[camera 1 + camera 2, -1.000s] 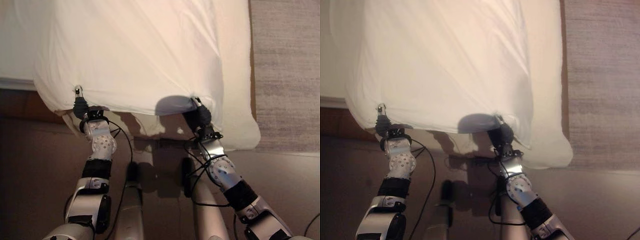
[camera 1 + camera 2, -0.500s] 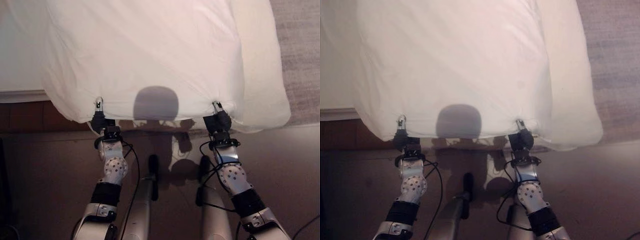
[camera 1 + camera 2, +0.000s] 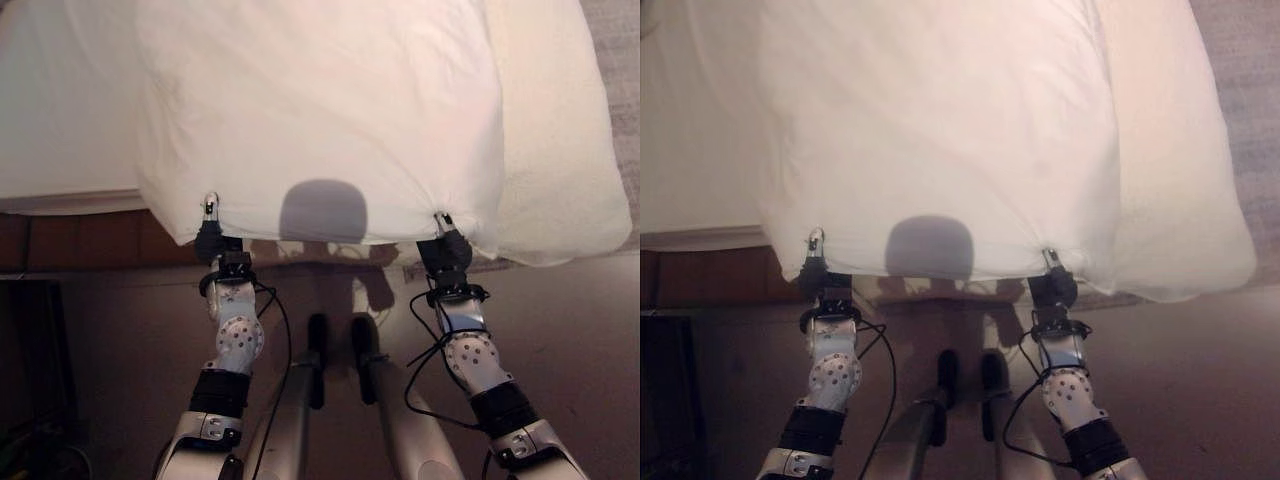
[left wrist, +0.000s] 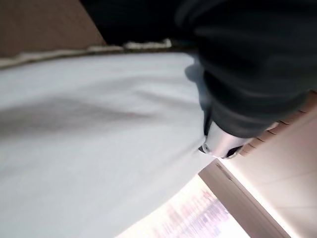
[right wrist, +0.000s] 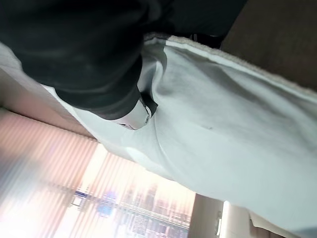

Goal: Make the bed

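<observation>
One white cloth duvet, spread over one white-sheeted bed, its near hem hanging past the bed's edge above the brown floor. Two hands at that hem: left hand near its left corner, right hand near its right corner, each with a finger pinching the hem. Remaining fingers are tucked under the cloth, hidden. Both wrist views show white cloth against the dark covers.
</observation>
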`<state>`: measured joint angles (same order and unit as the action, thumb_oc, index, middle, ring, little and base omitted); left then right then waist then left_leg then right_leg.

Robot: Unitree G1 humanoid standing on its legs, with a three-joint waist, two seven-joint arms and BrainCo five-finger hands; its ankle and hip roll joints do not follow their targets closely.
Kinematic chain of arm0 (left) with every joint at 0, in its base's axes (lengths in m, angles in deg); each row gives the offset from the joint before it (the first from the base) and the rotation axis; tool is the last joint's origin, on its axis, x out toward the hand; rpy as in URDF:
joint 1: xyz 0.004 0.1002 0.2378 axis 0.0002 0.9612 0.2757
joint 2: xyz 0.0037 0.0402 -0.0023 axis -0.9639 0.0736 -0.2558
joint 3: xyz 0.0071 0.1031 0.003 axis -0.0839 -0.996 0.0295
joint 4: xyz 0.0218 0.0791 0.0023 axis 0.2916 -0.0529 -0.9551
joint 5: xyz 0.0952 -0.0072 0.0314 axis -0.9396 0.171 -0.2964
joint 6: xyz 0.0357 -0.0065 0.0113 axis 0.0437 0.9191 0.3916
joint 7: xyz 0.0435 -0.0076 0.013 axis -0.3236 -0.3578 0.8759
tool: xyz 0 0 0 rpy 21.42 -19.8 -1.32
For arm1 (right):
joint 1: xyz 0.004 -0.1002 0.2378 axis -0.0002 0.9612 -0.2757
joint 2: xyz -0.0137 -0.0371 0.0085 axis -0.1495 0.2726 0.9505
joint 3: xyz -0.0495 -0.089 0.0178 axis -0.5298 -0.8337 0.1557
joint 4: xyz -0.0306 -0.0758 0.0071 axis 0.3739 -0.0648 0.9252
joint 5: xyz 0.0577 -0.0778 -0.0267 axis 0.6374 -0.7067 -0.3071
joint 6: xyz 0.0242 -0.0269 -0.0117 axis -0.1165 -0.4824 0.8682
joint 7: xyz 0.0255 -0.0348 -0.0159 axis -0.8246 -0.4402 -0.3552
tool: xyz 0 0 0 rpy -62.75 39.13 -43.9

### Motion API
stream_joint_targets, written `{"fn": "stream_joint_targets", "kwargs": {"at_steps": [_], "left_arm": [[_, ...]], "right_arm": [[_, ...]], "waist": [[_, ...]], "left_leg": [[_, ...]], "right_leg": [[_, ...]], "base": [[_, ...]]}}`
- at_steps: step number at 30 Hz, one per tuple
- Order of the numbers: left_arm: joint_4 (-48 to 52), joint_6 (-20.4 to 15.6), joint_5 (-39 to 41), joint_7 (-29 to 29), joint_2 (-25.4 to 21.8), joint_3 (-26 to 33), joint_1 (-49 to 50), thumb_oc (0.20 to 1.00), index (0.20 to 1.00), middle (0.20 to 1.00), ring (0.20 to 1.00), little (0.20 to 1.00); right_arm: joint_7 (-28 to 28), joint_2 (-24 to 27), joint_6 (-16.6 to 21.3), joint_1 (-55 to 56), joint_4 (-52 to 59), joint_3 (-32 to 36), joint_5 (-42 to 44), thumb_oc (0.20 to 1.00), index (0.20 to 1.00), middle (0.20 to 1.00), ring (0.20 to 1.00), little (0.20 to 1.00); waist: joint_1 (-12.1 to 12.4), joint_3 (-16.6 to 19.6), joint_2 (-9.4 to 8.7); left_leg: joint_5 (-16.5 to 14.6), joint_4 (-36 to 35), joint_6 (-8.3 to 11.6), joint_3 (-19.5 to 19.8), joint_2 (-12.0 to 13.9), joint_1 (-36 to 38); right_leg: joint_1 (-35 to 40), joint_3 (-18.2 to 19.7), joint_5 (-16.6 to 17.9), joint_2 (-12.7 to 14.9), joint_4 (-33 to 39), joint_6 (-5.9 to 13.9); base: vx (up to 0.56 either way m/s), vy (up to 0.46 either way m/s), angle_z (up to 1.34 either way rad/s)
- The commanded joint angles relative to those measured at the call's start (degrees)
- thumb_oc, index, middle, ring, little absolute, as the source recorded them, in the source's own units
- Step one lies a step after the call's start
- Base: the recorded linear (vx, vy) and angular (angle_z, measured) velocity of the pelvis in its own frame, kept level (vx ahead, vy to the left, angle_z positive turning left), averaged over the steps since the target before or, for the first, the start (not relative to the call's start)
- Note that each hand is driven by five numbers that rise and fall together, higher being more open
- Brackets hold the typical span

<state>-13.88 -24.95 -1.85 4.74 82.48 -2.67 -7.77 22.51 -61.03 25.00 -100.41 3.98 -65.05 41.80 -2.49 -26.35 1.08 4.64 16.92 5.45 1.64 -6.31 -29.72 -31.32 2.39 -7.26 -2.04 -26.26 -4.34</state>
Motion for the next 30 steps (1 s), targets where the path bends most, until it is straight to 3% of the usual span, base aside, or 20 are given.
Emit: {"fn": "stream_joint_targets", "kwargs": {"at_steps": [1,3,6,7,8,10,11,12,13,15,16,17,18,19,20,21,22,25,28,30], "left_arm": [[4.36,-6.47,-0.76,0.32,-3.66,7.99,4.93,0.2,0.2,0.2,0.2,0.2],[4.96,-7.44,-1.68,2.18,-4.68,8.52,4.98,0.2,0.2,0.2,0.2,0.2],[5.17,-7.33,-3.2,3.4,-5.28,8.71,4.94,0.2,0.2,0.2,0.2,0.2],[4.82,-7.23,-4.14,3.71,-5.56,8.29,4.89,0.2,0.2,0.2,0.2,0.2],[4.91,-7.22,-3.39,2.74,-5.52,7.26,4.59,0.2,0.2,0.2,0.2,0.2],[4.65,-7.33,-4.09,2.66,-6.46,6.79,4.01,0.2,0.2,0.2,0.2,0.2],[4.26,-7.0,-5.84,2.1,-7.69,5.39,3.2,0.2,0.2,0.2,0.2,0.2],[4.24,-7.0,-5.81,2.08,-7.72,5.38,3.15,0.2,0.2,0.2,0.2,0.2],[4.67,-6.73,-5.12,1.25,-7.79,4.79,3.22,0.2,0.2,0.2,0.2,0.2],[3.9,-6.79,-4.32,0.85,-6.94,2.87,3.76,0.2,0.2,0.2,0.2,0.2],[3.89,-6.81,-4.29,0.82,-6.96,2.86,3.75,0.2,0.2,0.2,0.2,0.2],[4.47,-6.27,-6.19,0.5,-7.61,2.89,5.48,0.2,0.2,0.2,0.2,0.2],[4.51,-6.25,-6.21,0.53,-7.64,2.91,5.5,0.2,0.2,0.2,0.2,0.2],[4.85,-5.82,-6.88,0.61,-7.94,3.2,6.57,0.2,0.2,0.2,0.2,0.2],[4.96,-5.41,-8.38,1.0,-8.02,2.92,7.23,0.2,0.2,0.2,0.2,0.2],[4.9,-5.27,-8.92,0.71,-7.81,2.53,6.78,0.2,0.2,0.2,0.2,0.2],[4.9,-5.27,-8.93,0.72,-7.81,2.55,6.75,0.2,0.2,0.2,0.2,0.2],[5.15,-4.1,-10.28,0.55,-7.58,2.29,7.04,0.2,0.2,0.2,0.2,0.2],[4.41,-3.36,-11.02,0.87,-7.19,1.64,7.5,0.2,0.2,0.2,0.2,0.2],[4.0,-3.19,-10.65,0.98,-6.98,1.32,7.42,0.2,0.2,0.2,0.2,0.2]], "right_arm": [[-0.15,3.21,5.85,5.31,1.47,8.7,0.56,0.2,0.2,0.2,0.2,0.2],[-0.79,2.73,5.96,5.21,0.65,7.7,1.62,0.2,0.2,0.2,0.2,0.2],[-1.19,1.85,6.22,5.34,-0.18,7.81,2.92,0.2,0.2,0.2,0.2,0.2],[-1.14,1.64,6.6,5.69,-0.55,7.74,3.19,0.2,0.2,0.2,0.2,0.2],[-1.39,1.77,6.56,5.44,-0.4,7.31,3.01,0.2,0.2,0.2,0.2,0.2],[-1.28,1.41,6.56,5.12,-0.66,7.01,2.83,0.2,0.2,0.2,0.2,0.2],[-2.04,0.7,7.15,5.64,-0.45,8.22,3.11,0.2,0.2,0.2,0.2,0.2],[-2.05,0.68,7.15,5.6,-0.45,8.26,3.11,0.2,0.2,0.2,0.2,0.2],[-2.45,0.46,7.04,6.18,0.26,8.62,3.06,0.2,0.2,0.2,0.2,0.2],[-2.46,-0.17,6.75,7.3,1.5,9.02,3.26,0.2,0.2,0.2,0.2,0.2],[-2.45,-0.18,6.74,7.31,1.53,9.04,3.26,0.2,0.2,0.2,0.2,0.2],[-2.46,-0.49,6.44,7.14,1.49,9.28,1.98,0.2,0.2,0.2,0.2,0.2],[-2.45,-0.53,6.44,7.13,1.5,9.27,1.97,0.2,0.2,0.2,0.2,0.2],[-2.92,-1.12,5.95,7.07,1.44,8.87,1.41,0.2,0.2,0.2,0.2,0.2],[-2.94,-1.46,5.53,6.96,0.85,8.07,0.84,0.2,0.2,0.2,0.2,0.2],[-3.2,-1.12,5.43,7.18,0.67,7.69,0.76,0.2,0.2,0.2,0.2,0.2],[-3.22,-1.11,5.43,7.14,0.65,7.69,0.78,0.2,0.2,0.2,0.2,0.2],[-3.61,-1.13,5.2,7.72,-0.47,6.48,0.1,0.2,0.2,0.2,0.2,0.2],[-3.58,-1.27,5.58,8.27,-0.49,5.93,0.32,0.2,0.2,0.2,0.2,0.2],[-3.56,-1.19,5.57,8.48,-0.38,5.69,0.51,0.2,0.2,0.2,0.2,0.2]], "waist": [[-0.5,5.91,-1.89],[0.52,6.39,-3.06],[0.91,6.98,-2.85],[0.83,7.03,-1.82],[0.65,6.86,-1.0],[1.11,6.71,-1.07],[0.8,5.84,-1.65],[0.75,5.99,-1.6],[-0.13,6.04,-1.76],[-0.73,6.3,-1.77],[-0.83,6.45,-1.83],[0.04,6.59,-1.98],[-0.07,6.79,-2.15],[0.94,6.98,-2.43],[1.52,7.02,-2.59],[0.39,7.09,-2.46],[0.34,7.18,-2.55],[-0.05,6.93,-3.13],[-0.05,7.16,-3.65],[-0.16,7.49,-3.59]], "left_leg": [[-6.82,5.93,-2.94,-2.43,3.18,-3.37],[-1.2,-4.54,-2.69,9.57,7.75,-0.58],[6.43,-15.14,-0.51,13.28,14.59,1.97],[7.07,-18.43,1.03,9.92,16.21,4.82],[5.55,-19.89,1.6,6.4,16.75,6.21],[5.72,-18.99,2.25,6.48,17.31,5.39],[3.62,-13.37,1.72,3.56,16.09,2.18],[3.67,-13.01,1.67,3.72,16.03,1.64],[0.27,-8.74,0.67,1.23,15.65,1.03],[-6.24,0.11,-1.17,-0.68,9.65,-1.11],[-6.05,0.19,-1.32,-0.67,9.43,-1.44],[-9.12,2.69,-3.24,-2.93,7.21,-1.47],[-8.85,2.63,-3.36,-2.99,6.95,-1.76],[-9.8,3.14,-3.73,-4.56,7.2,-1.36],[-10.05,2.53,-4.32,-5.7,6.77,-0.74],[-9.06,-0.11,-4.98,-5.88,5.05,0.56],[-8.77,-0.36,-5.0,-5.92,4.93,0.48],[-6.39,-6.16,-4.64,-7.27,1.84,4.02],[-5.17,-8.96,-4.86,-7.3,0.27,5.77],[-4.87,-9.76,-5.09,-7.22,-0.07,6.08]], "right_leg": [[1.22,1.08,7.16,-0.34,11.8,6.93],[-0.87,2.93,5.73,-0.77,9.4,6.24],[-2.6,4.06,4.02,0.28,7.12,6.74],[-2.12,3.81,2.58,1.35,5.72,7.68],[-2.36,3.19,2.61,2.23,4.7,8.7],[-3.49,3.98,3.51,2.26,5.05,9.15],[-1.71,3.3,5.59,6.15,7.95,10.8],[-1.87,3.23,5.95,6.2,8.27,10.87],[-0.81,3.3,6.88,8.73,9.67,12.12],[4.1,4.46,15.35,16.79,19.08,14.81],[4.1,4.42,15.78,17.02,19.6,14.95],[4.62,1.47,23.93,22.11,24.7,15.17],[4.52,1.49,24.38,22.38,25.16,15.28],[5.4,-4.32,24.6,23.43,27.52,15.14],[6.47,-8.49,21.69,22.62,27.15,14.49],[5.81,-6.04,16.19,17.09,23.46,12.73],[5.54,-5.96,16.2,17.21,23.3,12.72],[4.15,-5.71,9.57,5.93,17.86,10.37],[4.15,-4.5,8.77,1.14,16.92,9.21],[4.53,-3.7,8.9,0.09,17.47,8.88]], "base": [[0.0,0.009,0.36],[0.0,0.066,0.19],[0.01,0.294,-0.04],[0.03,0.574,0.06],[-0.01,0.539,0.0],[-0.06,0.322,-0.03],[-0.06,0.274,-0.12],[-0.04,0.439,-0.07],[0.06,0.625,0.11],[0.1,0.795,0.51],[0.11,0.726,0.6],[0.06,0.48,0.44],[0.1,0.669,0.06],[0.02,0.4,-0.36],[0.01,0.67,-0.78],[-0.02,0.47,-0.89],[-0.01,0.399,-0.53],[-0.02,0.28,0.11],[0.03,0.115,-0.14],[0.03,0.005,0.04]]}}
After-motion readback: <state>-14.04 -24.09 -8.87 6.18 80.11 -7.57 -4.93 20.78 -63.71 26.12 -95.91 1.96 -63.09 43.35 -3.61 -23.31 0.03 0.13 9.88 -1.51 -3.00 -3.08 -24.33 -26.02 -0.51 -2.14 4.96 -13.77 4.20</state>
